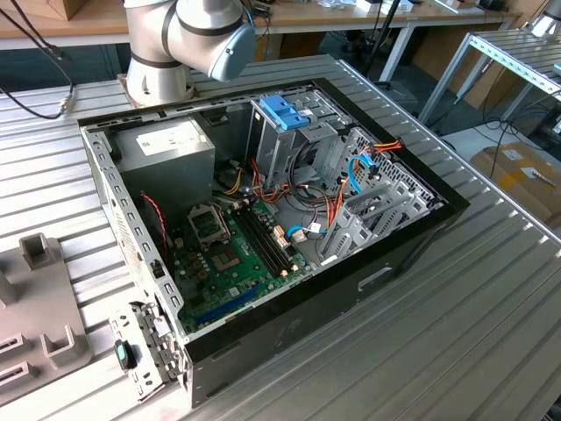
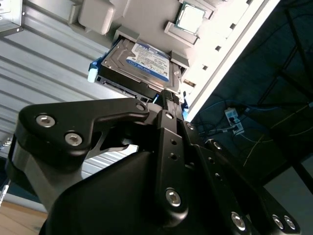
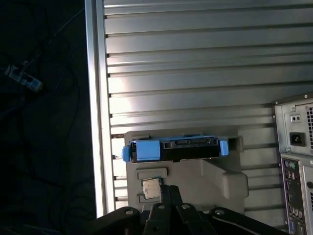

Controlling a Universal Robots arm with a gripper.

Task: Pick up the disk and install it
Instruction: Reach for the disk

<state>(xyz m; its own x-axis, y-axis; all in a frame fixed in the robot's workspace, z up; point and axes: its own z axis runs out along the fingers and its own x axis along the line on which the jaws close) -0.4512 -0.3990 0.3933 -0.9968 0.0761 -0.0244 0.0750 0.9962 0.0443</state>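
Lying just beyond the pincer (image 2: 168, 98) is the disk (image 2: 139, 61).

My arm (image 1: 188, 35), at the top of the exterior view: silver-grey rounded joints, pale blue cap (image 1: 230, 54). My gripper (image 2: 167, 100) in the second wrist view: matte black links, rounded plates, silver socket screws (image 2: 73, 139) at the pivots.
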